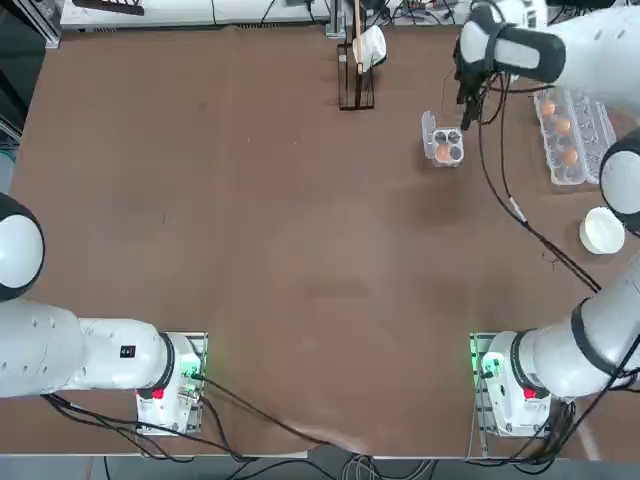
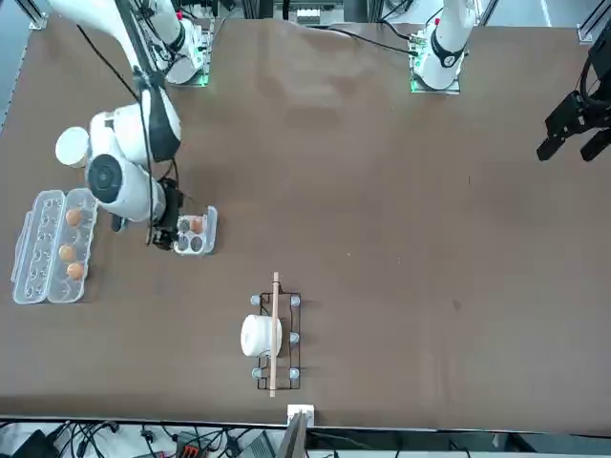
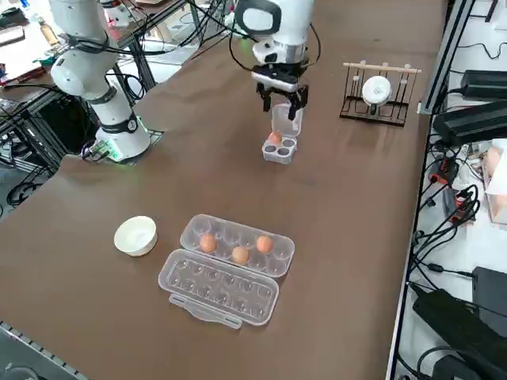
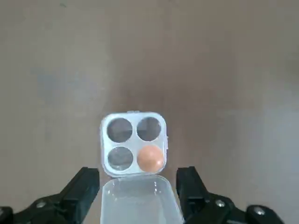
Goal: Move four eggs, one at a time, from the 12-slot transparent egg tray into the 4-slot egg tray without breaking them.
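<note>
One egg [image 4: 150, 157] sits in the small tray [image 4: 133, 143]; three eggs [image 3: 239, 253] remain in the long carton [image 3: 236, 246]. Right gripper [image 4: 139, 186] hovers spread and empty above the brown table [image 1: 250, 220].

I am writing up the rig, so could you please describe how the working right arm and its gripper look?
The right arm is glossy white with rounded links and dark joint bands, a black cable trailing along it, and green lights glowing at its base. The right gripper has black, angular jaws.

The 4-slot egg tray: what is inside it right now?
The 4-slot egg tray holds one egg; its other three cups are empty. Nothing covers them: the right gripper hangs open above its lid flap.
</note>
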Controlling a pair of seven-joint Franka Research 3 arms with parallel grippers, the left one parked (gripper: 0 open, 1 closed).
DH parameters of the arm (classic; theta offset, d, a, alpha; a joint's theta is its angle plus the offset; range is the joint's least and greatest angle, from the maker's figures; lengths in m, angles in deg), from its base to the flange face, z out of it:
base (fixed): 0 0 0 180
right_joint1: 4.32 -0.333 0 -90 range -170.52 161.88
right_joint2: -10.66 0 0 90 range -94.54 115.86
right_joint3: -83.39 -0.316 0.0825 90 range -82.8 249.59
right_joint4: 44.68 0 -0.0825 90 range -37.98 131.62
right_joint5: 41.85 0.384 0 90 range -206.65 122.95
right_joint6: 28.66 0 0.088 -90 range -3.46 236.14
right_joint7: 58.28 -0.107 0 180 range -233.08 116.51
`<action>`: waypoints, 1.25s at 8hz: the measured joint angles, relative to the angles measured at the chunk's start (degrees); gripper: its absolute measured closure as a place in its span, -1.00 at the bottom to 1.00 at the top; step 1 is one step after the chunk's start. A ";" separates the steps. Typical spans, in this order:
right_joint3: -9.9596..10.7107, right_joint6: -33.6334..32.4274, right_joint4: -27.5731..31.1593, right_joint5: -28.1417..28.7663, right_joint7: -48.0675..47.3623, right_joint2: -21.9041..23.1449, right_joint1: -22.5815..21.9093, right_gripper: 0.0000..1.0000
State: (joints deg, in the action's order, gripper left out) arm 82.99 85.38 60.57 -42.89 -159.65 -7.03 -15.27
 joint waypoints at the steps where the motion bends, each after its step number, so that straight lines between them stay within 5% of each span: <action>1: 0.24 -0.76 -1.02 -0.11 6.39 0.22 2.36 -1.00; 5: 0.62 -0.49 -6.67 -3.03 18.14 -2.20 13.19 -0.97; 10: 0.68 0.75 -21.21 -5.87 22.94 -17.22 22.69 -0.89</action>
State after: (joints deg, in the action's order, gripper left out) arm 83.67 86.13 39.36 -48.76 -136.71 -24.26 7.43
